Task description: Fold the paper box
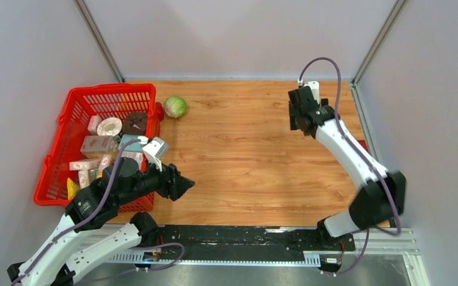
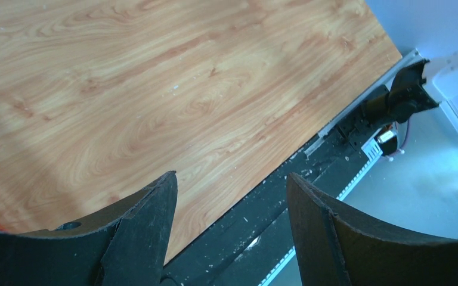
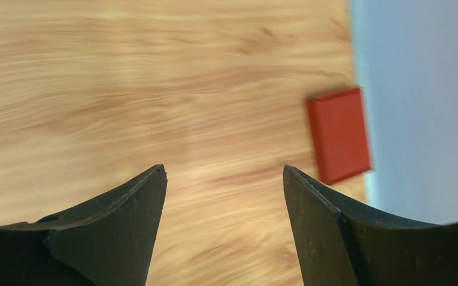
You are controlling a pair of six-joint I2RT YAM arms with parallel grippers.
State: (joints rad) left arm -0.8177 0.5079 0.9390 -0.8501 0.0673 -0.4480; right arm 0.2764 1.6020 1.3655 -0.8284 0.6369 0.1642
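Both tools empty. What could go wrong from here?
1. The flat dark red cardboard box lies right beside the pale wall; the open right tool may lack finger room there.
2. In the top view the right arm hides most of it; overhead tracking may fail.

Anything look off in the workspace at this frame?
The paper box lies at the table's right edge by the wall, nearly hidden behind the right arm in the top view. A cabbage sits loose on the table just outside the red basket. Nothing looks spilled or damaged.
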